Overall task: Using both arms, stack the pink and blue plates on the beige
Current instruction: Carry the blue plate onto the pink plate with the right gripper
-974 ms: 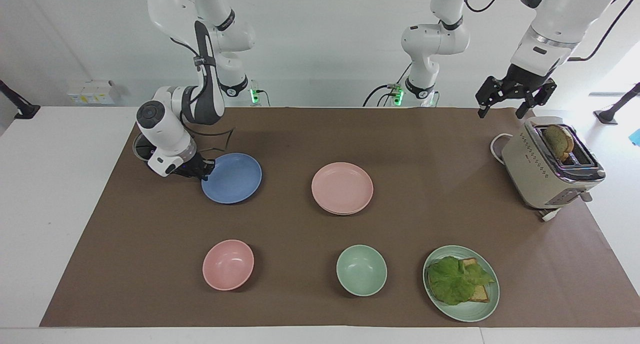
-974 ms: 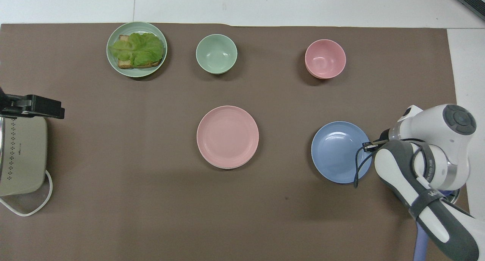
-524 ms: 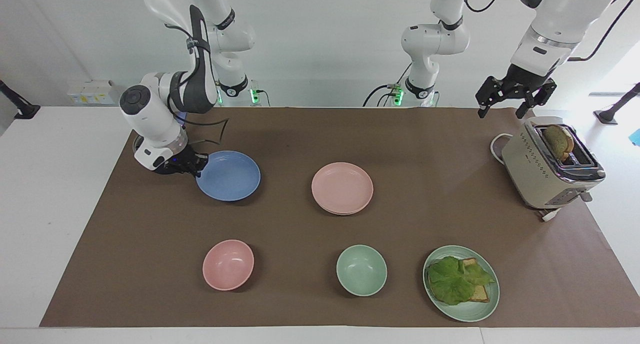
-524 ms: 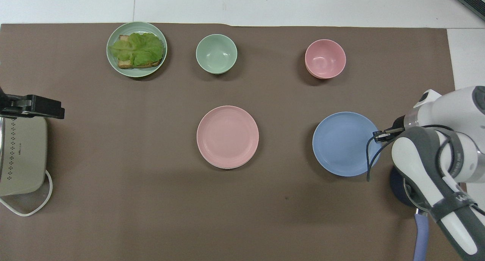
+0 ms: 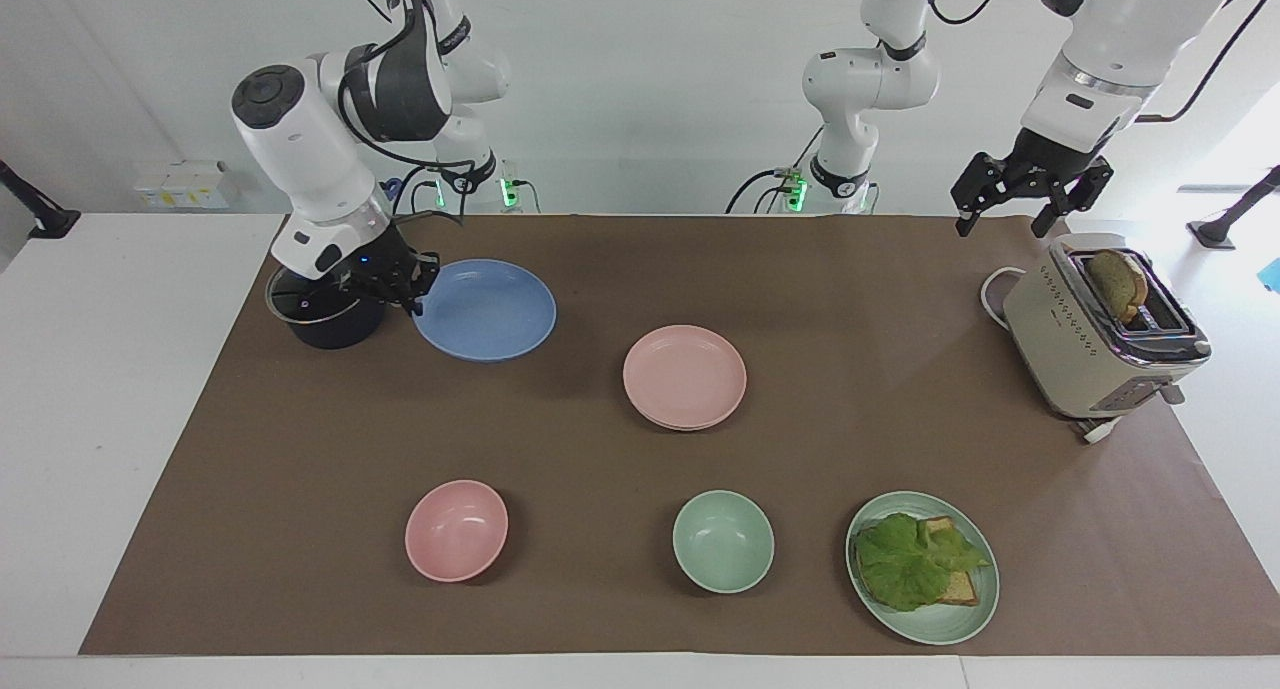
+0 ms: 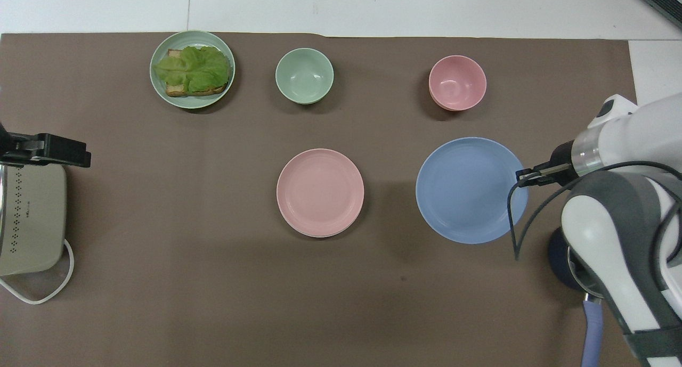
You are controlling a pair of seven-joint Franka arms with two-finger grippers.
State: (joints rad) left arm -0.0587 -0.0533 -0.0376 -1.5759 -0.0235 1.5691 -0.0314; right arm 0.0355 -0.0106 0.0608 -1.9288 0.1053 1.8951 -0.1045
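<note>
— What's nearest the robots right now?

— The right gripper [image 5: 415, 291], clamped on the rim of the blue plate [image 5: 487, 309] and holding it up off the brown mat [image 5: 640, 449], over the stretch toward the right arm's end of the table. Just beside it, at the mat's edge by the robots, sits a dark pot [image 5: 325, 319].

— And the other arm?

— The left gripper [image 5: 1008, 214] hangs with its fingers spread wide and nothing in them, over the mat's corner next to the toaster [image 5: 1095, 334], which has a slice of bread [image 5: 1118, 284] standing in its slot.

— Where's the pink plate?

— The pink plate [image 5: 685, 376] lies in the middle of the mat, on top of the beige plate [image 6: 314, 233]; only a pale sliver of that one peeks out beneath.

— And along the edge farthest from the robots?

— A pink bowl [image 5: 456, 530], a green bowl [image 5: 723, 541], and a green plate [image 5: 950, 619] with lettuce [image 5: 910, 559] over toast [image 5: 962, 589], toward the left arm's end.
</note>
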